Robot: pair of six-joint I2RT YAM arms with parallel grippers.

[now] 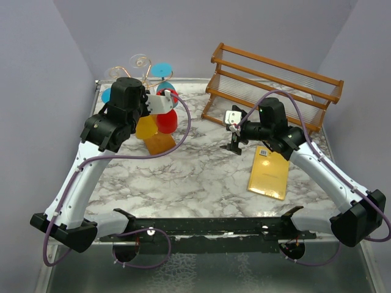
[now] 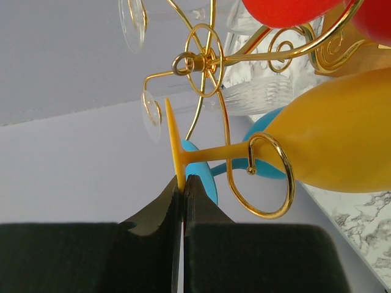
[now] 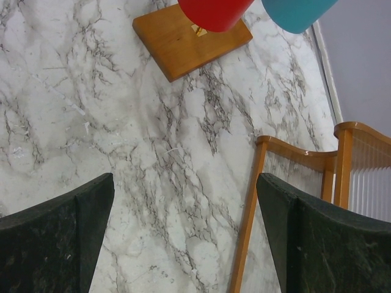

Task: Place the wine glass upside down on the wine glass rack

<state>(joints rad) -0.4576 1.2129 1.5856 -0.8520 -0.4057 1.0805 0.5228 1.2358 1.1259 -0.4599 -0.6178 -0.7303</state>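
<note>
A yellow wine glass (image 2: 342,140) hangs bowl-down at the gold wire wine glass rack (image 2: 204,58). Its stem (image 2: 214,151) crosses the top of a curled gold loop (image 2: 272,183). I cannot tell whether the stem rests on the loop. My left gripper (image 2: 183,180) is shut on the rim of the glass's thin yellow foot (image 2: 173,140). From above, the left gripper (image 1: 164,104) is at the rack (image 1: 142,64), over the yellow glass (image 1: 148,127) and the rack's orange-brown base (image 1: 161,144). My right gripper (image 3: 183,232) is open and empty above the marble table, also visible from above (image 1: 234,125).
A red glass (image 1: 167,120) and blue glasses (image 1: 162,70) hang on the same rack. A large brown slatted rack (image 1: 275,85) stands at the back right, and its corner shows by my right finger (image 3: 293,159). A yellow envelope (image 1: 269,174) lies at the right.
</note>
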